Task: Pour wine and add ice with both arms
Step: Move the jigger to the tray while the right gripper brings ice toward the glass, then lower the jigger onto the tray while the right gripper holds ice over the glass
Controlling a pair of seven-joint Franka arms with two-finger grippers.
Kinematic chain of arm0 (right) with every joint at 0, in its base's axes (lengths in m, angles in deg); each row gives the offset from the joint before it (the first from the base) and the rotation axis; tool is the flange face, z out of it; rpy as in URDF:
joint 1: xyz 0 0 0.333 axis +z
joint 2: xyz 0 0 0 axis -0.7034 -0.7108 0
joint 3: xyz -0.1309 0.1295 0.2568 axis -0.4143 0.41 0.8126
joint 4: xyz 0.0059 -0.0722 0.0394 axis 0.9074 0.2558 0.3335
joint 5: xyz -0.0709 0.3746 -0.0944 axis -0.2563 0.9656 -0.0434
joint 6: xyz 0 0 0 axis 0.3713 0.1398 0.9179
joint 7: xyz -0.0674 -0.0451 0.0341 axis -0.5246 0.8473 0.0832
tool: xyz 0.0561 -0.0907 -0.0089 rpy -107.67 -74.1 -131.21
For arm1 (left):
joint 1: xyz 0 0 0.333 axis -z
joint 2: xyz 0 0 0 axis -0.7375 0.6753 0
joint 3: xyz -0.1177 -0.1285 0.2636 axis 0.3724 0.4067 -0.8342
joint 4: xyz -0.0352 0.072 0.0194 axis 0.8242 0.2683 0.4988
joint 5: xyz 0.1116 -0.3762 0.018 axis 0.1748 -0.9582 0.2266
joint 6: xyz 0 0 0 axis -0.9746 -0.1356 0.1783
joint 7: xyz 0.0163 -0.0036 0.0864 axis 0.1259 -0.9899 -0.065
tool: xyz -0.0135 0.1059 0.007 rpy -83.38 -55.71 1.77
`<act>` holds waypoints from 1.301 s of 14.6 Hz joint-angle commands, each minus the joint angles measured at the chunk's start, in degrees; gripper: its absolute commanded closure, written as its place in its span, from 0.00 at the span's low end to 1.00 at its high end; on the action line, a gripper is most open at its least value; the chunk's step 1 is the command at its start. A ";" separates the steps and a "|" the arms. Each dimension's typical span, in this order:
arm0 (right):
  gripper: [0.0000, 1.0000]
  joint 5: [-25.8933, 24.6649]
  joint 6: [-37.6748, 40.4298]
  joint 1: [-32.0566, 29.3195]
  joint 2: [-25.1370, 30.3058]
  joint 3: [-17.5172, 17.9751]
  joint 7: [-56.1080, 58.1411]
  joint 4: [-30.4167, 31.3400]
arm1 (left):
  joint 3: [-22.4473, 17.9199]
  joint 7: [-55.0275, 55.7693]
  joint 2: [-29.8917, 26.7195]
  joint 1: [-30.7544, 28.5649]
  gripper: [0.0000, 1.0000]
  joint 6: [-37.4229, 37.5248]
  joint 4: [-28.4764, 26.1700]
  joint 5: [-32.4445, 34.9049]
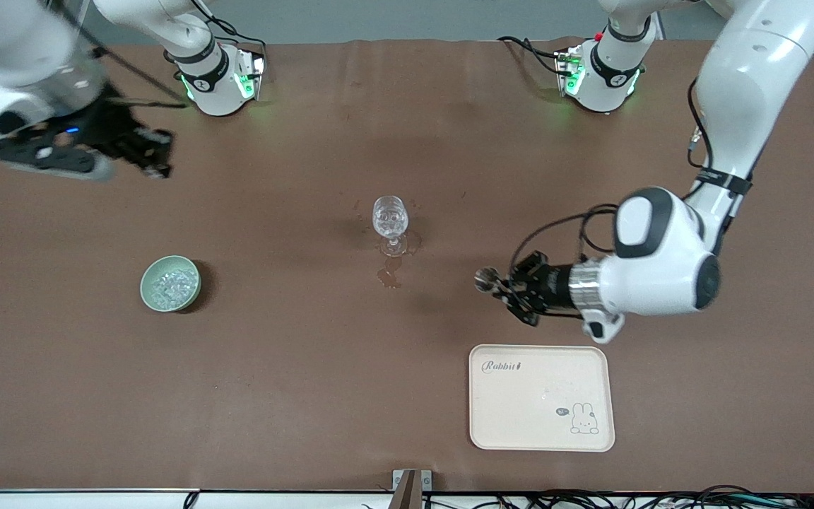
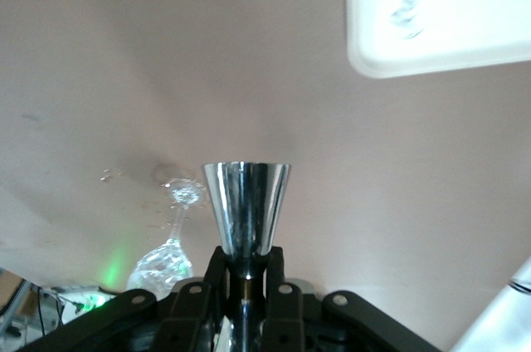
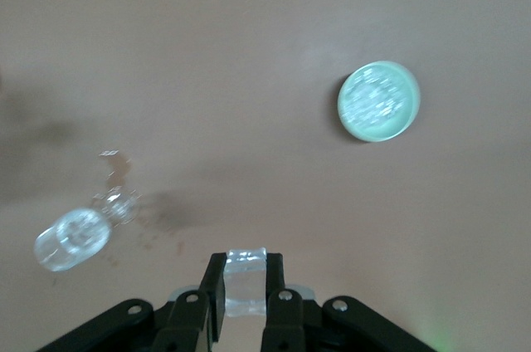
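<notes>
**Ice in one gripper, steel cup in the other, glass between them**

While the right gripper (image 3: 245, 306) hangs over the bare table at the right arm's end, you can see in its wrist view that the jaws are clamped on a small clear chunk of ice (image 3: 246, 262). The rest of the ice (image 1: 171, 284) lies in the pale green bowl (image 1: 147, 293), which sits toward the right arm's end and nearer the front camera than the stemmed glass (image 1: 390, 216). The glass stands upright near the middle of the table, and something clear and glinting shows in it, though you cannot tell whether that is ice or liquid.

The left gripper (image 1: 502, 288) hangs tilted over the table between the glass and the cream tray (image 1: 594, 367), its jaws closed on the narrow stem of a shiny metal cup (image 2: 246, 202), mouth facing away from the wrist. Whether the cup holds any wine is hidden.

Watch these risks, in my judgement:

- The ice chunk is slick and held by a narrow pinch; a quick swing toward the glass could throw it out.
- A wet patch (image 1: 389, 274) lies on the cloth just beside the glass foot. Pour too fast or off centre and more will land there.
- The glass is tall on a small foot. A finger or the cup rim brushing its bowl could tip it.
- Both arms work around one glass; bring them in together and they may collide, so send one at a time.
</notes>
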 commanded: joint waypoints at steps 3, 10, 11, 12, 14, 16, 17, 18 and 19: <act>1.00 -0.09 -5.95 11.02 -6.59 -0.70 -8.51 0.55 | 0.66 -7.23 10.26 -6.52 1.00 -5.07 5.94 -7.36; 1.00 0.00 -12.29 18.77 -16.08 -0.70 -13.26 0.46 | -0.04 -18.73 18.10 -10.14 1.00 -9.49 6.56 -23.88; 1.00 -0.09 -12.81 19.39 -17.23 -0.70 -14.14 0.37 | -0.83 -19.79 18.45 -9.61 1.00 -9.75 6.73 -24.24; 1.00 0.00 -14.29 20.35 -18.20 -0.70 -14.93 0.37 | -1.10 -20.85 19.41 -9.61 1.00 -10.88 6.91 -24.33; 1.00 -0.09 -15.54 21.41 -20.04 -0.70 -16.95 0.37 | -1.19 -22.34 20.65 -9.61 1.00 -12.30 7.18 -25.03; 1.00 -0.27 -16.24 22.20 -21.63 -0.70 -18.01 0.20 | -1.36 -25.41 23.27 -10.39 1.00 -12.30 7.44 -25.21; 1.00 -0.27 -16.85 22.47 -22.33 -0.70 -18.80 -0.15 | -1.36 -27.69 24.33 -11.18 1.00 -12.30 7.61 -25.65; 1.00 -0.27 -17.12 22.64 -23.38 -0.70 -19.59 -0.85 | -1.36 -29.80 25.13 -11.54 1.00 -12.30 7.53 -26.52; 1.00 -0.27 -17.12 22.99 -24.26 -0.70 -19.51 -1.64 | -1.45 -31.30 25.48 -11.54 1.00 -12.22 7.53 -28.01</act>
